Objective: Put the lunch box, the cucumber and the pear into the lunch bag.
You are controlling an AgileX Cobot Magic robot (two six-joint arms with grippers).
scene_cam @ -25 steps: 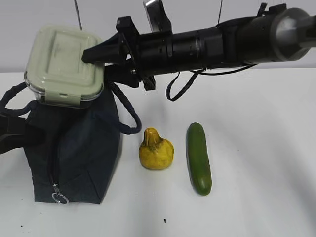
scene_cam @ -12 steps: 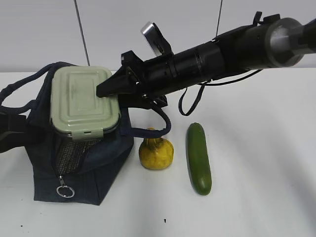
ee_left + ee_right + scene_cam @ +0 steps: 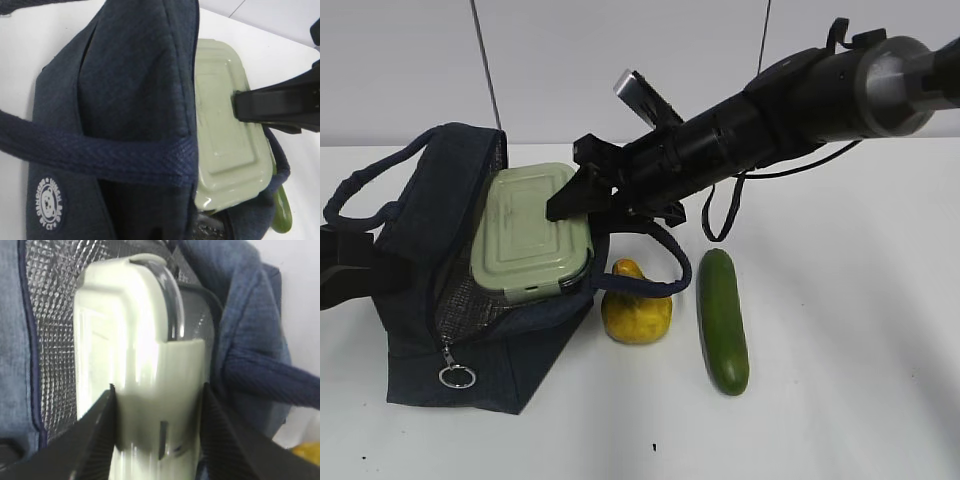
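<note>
Exterior view: right gripper (image 3: 565, 205) pinched lunch box (image 3: 530, 232) by its edge, box half inside lunch bag (image 3: 470, 330) mouth, tilted. Left gripper, pressed shut, held bag's left side. Judgement: lower box flat before release. Pear (image 3: 636, 303), cucumber (image 3: 722, 320) lay beside bag on white table (image 3: 840, 330); pale wall behind.

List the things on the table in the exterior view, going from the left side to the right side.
Lunch bag with the lunch box partly inside its open top → pear → cucumber.
</note>
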